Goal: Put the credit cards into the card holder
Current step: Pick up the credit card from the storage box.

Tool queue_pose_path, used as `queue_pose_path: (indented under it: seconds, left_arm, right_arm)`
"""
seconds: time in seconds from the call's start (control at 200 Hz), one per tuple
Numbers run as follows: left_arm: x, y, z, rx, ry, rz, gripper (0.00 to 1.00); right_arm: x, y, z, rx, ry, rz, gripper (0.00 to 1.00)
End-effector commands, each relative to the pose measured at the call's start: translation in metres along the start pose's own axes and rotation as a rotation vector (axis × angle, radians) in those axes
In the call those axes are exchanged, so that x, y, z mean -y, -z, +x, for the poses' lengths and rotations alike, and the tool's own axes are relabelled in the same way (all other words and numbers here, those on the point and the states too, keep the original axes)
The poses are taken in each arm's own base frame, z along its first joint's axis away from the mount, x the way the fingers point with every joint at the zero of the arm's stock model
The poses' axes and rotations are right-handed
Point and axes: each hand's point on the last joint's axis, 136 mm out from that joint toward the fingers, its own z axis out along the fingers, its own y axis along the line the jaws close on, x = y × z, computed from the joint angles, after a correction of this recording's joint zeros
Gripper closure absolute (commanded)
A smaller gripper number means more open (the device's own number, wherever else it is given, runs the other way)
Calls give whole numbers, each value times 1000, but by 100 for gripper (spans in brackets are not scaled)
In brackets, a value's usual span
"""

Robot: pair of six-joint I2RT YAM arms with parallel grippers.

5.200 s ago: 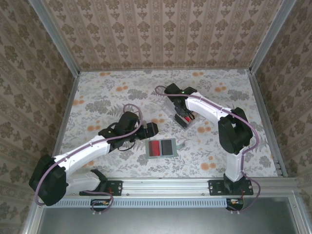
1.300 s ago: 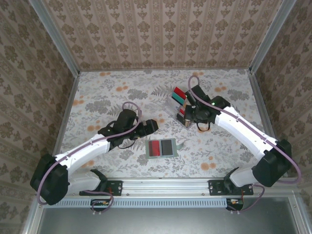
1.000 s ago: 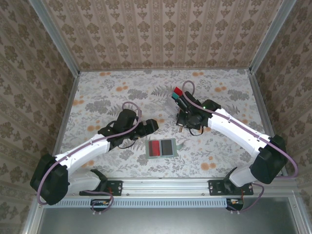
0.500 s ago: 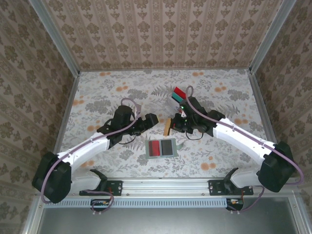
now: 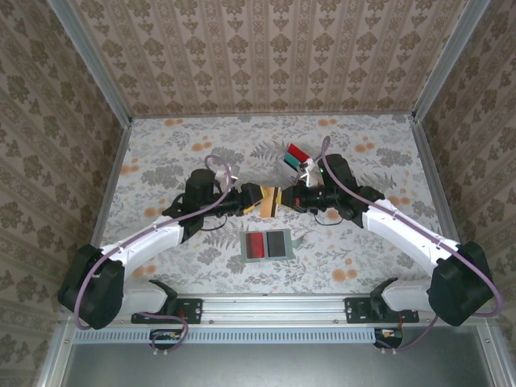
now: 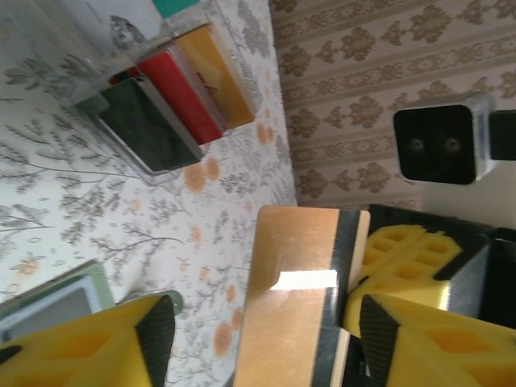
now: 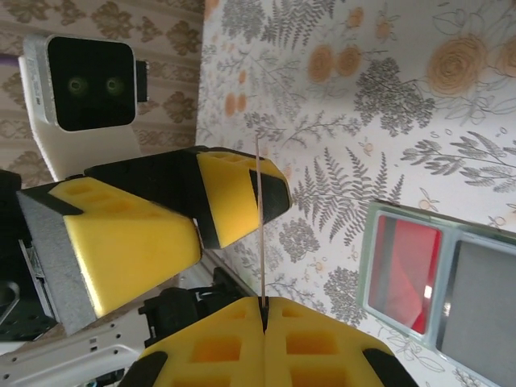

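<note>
Right wrist view: right tool [image 7: 264, 306] pinches a tan card [image 6: 294, 266]; left tool [image 6: 264, 326] straddles it, open.

Nice glossy, smooth plastic is seen on the beige card [image 6: 294, 298], with a bright streak of light caught on its face. The yellow finger pads [image 7: 234, 347] are seen as matt, foam-like blocks moulded with square pockets. The rack [image 6: 89, 72] is made of clear shiny plastic and the wallet [image 7: 369, 258] has glossy clear windows in a grey-green frame; the table cover [image 5: 161, 161] is matt and printed, the arm shells [image 5: 153, 238] are done in smooth white plastic, and the front rail [image 5: 274, 305] in brushed metal.
</note>
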Motion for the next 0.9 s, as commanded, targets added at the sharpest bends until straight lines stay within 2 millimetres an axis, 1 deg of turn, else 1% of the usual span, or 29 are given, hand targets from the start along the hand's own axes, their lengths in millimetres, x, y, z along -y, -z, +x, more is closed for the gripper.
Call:
queue_pose_path:
  seconds: [0.0, 0.07, 0.135, 0.21, 0.235, 0.31, 0.435, 0.495, 0.54, 0.605, 0.675, 0.895]
  left_arm:
    - [19, 1, -2, -8, -32, 83, 47]
    - [22, 2, -3, -4, -35, 97, 56]
    - [23, 2, -4, -3, -36, 102, 61]
    - [24, 2, -4, 0, -36, 103, 73]
    - [24, 2, -4, 1, -34, 103, 75]
    - [25, 3, -4, 6, -31, 105, 84]
    - [24, 5, -6, 22, -15, 107, 100]
    - [25, 6, -7, 35, -4, 114, 100]
    - [25, 6, -8, 46, 5, 122, 100]
    - [26, 7, -9, 60, 21, 136, 100]
    - [27, 8, -10, 69, 35, 148, 100]
    - [29, 9, -13, 92, 53, 176, 100]
  right_arm:
    - [-22, 5, -1, -20, 30, -119, 100]
    - [-23, 4, -3, -23, 26, -130, 99]
    - [-23, 2, -4, -27, 26, -142, 99]
    - [-21, 1, -6, -30, 20, -142, 98]
    - [-20, 1, -6, -30, 17, -140, 98]
    - [-18, 0, -8, -28, 9, -141, 96]
    - [-18, -2, -11, -20, -6, -160, 89]
    - [-18, -2, -12, -15, -15, -169, 82]
    - [-18, -3, -12, -13, -24, -176, 80]
    - [-19, -4, -13, -11, -34, -189, 74]
    - [-16, -6, -15, 0, -55, -190, 71]
    - [-17, -14, -20, -1, -95, -239, 71]
